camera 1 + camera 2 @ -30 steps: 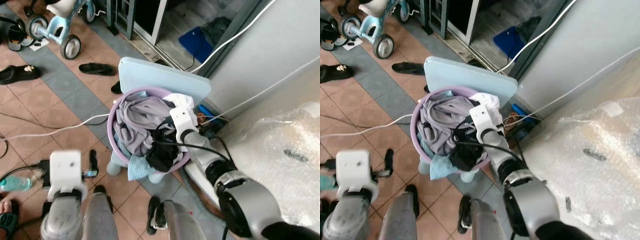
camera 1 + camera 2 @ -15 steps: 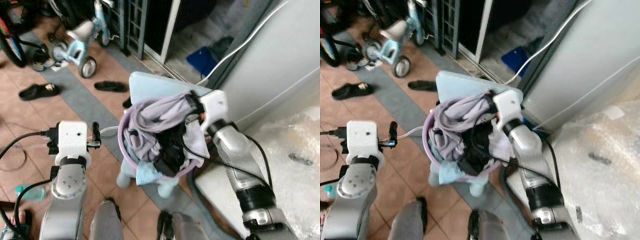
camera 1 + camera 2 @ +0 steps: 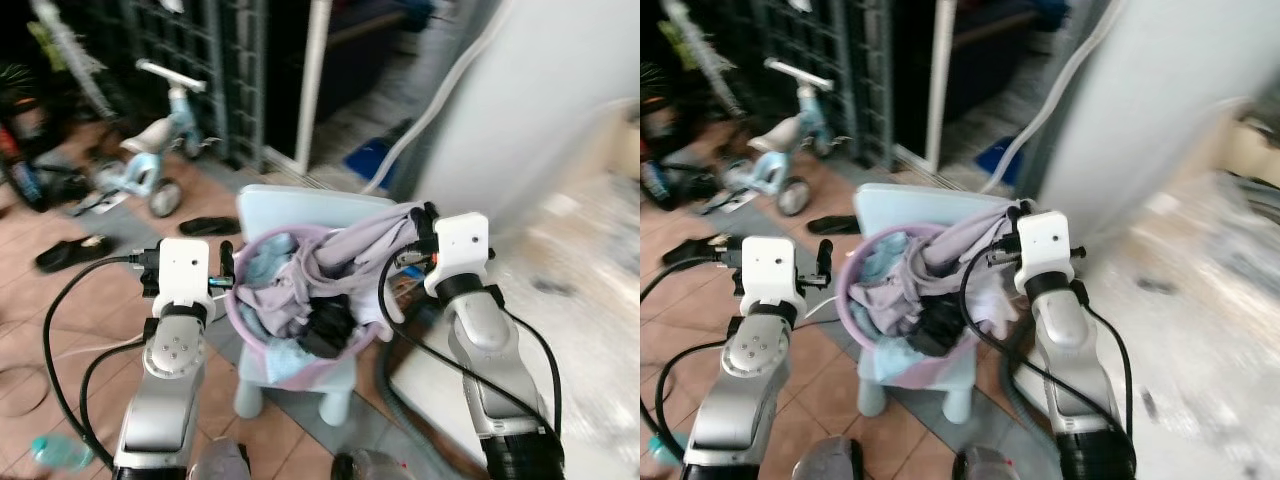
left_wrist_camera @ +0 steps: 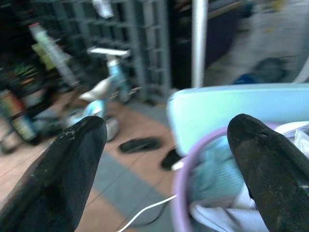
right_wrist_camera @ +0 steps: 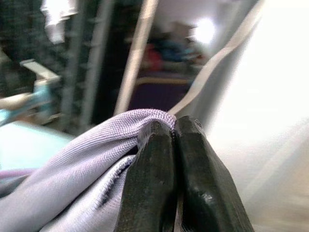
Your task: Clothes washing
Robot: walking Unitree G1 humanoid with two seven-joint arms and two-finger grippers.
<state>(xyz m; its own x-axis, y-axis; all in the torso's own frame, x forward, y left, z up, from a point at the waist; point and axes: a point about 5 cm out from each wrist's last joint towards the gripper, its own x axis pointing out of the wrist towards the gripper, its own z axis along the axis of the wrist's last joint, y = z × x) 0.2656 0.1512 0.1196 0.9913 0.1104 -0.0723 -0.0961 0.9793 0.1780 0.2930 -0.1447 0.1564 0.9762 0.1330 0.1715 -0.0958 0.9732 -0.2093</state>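
While a fold of lilac garment [image 5: 91,159] is pinched between the closed fingers [image 5: 149,183] of the right gripper [image 3: 418,232], the cloth is drawn taut up and over the far right edge of the purple laundry basket [image 3: 250,355]. The basket is seen resting on a pale blue child's chair [image 3: 300,205], piled with grey, blue and black clothes [image 3: 310,310]. At the basket's left rim the left gripper [image 3: 226,266] is held with its fingers [image 4: 63,179] spread wide, nothing between them; the rim is seen just beside one fingertip. Bare tiled floor [image 3: 60,320] is left open to the left of the chair, crossed by a white cable [image 4: 140,212]. Farther left, a black sandal [image 3: 210,226], a second shoe [image 3: 70,252] and a light blue tricycle [image 3: 155,165] are found before a dark metal gate [image 3: 200,70]. To the right, the space is closed off by a white wall [image 3: 540,110], and the view there is blurred.
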